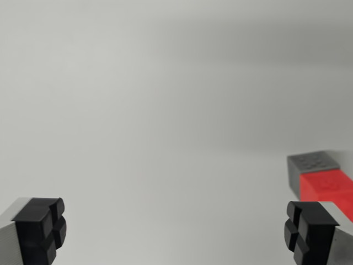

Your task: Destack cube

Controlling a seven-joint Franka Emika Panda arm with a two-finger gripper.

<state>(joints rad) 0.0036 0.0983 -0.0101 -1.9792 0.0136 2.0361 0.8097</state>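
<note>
Gripper (175,229) wide open, nothing between the fingers; pads (41,227) at lower left and lower right of frame. Grey cube (312,163) and red cube (330,190) at right edge, mid-low, touching, partly cut off by the frame. Red sits nearer the camera; which is on top I cannot tell. Likely rigid, light, smooth-faced plastic: a firm pinch across two opposite flat sides should hold. Stack lies just beyond the right finger, outside the gap. Plain white table (165,110) elsewhere.
</note>
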